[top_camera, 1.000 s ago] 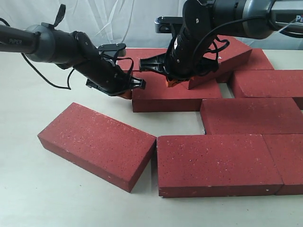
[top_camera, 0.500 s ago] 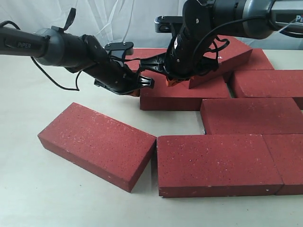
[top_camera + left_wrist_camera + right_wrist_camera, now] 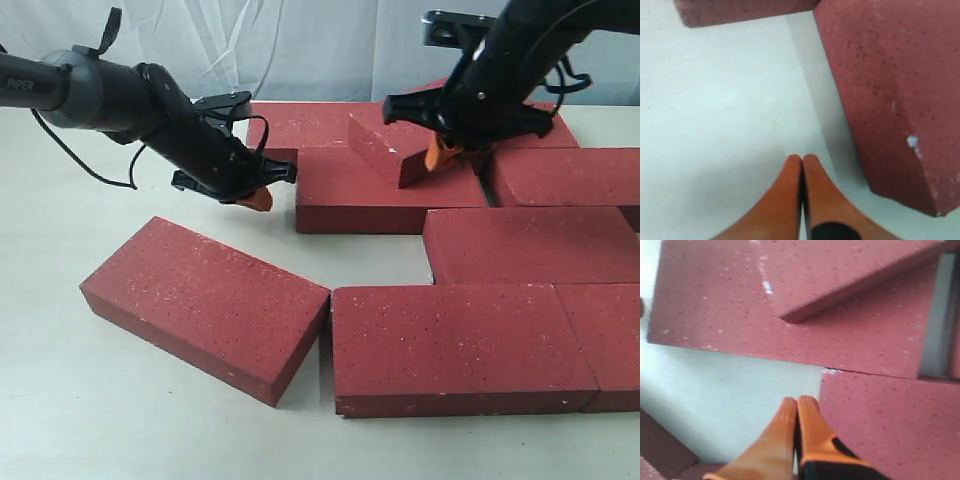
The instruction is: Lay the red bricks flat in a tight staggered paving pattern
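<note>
Right gripper (image 3: 437, 155) shifted off gritty tilted brick (image 3: 385, 138), left gripper (image 3: 258, 197) retreated, both pressed together

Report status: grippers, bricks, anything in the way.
Left gripper shut, empty, over table. Right gripper shut, empty. One tilted brick propped atop laid bricks; front-left brick skewed, loose. Tilted one blocks flat fit.

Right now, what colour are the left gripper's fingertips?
Orange, on the left gripper; best seen in the left wrist view.
</note>
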`<state>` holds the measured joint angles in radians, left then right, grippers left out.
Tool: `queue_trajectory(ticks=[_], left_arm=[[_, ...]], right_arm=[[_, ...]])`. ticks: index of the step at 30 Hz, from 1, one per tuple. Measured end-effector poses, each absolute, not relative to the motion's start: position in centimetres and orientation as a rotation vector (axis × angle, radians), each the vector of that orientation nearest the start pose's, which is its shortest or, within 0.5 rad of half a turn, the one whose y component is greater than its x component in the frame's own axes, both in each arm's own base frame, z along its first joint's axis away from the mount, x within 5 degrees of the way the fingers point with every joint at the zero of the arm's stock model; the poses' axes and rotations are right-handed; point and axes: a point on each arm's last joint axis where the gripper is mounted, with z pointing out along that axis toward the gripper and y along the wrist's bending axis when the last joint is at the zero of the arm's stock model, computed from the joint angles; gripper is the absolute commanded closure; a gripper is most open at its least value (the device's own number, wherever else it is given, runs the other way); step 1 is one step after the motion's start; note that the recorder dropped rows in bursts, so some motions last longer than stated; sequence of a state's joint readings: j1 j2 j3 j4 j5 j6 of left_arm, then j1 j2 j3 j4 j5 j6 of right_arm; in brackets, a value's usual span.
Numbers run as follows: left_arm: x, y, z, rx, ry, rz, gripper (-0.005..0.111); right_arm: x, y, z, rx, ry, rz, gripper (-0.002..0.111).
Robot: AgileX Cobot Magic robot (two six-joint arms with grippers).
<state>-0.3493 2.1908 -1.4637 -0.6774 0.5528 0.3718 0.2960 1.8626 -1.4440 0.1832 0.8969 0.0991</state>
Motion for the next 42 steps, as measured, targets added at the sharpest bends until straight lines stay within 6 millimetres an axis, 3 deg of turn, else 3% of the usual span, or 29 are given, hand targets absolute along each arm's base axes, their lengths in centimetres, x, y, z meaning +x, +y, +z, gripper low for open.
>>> queue_trajectory(ticks=[6, 12, 28, 42], left_arm=[[41.0, -17.9, 12.0, 0.279, 2.742, -0.607, 0.107], [40.7, -19.5, 12.1, 0.284, 2.694, -0.592, 0.107], [40.9, -24.6, 11.2, 0.395, 2.660, -0.620, 0.107], [40.9, -25.4, 10.4, 0.307, 2.675, -0.697, 0.107]], right_arm=[[37.1, 6.5, 23.6, 0.021, 2.827, 0.342, 0.109], [36.9, 2.8, 22.7, 0.157, 2.821, 0.436, 0.109], [36.9, 2.4, 22.3, 0.151, 2.808, 0.440, 0.109], [36.9, 2.4, 22.3, 0.152, 2.804, 0.449, 0.109]])
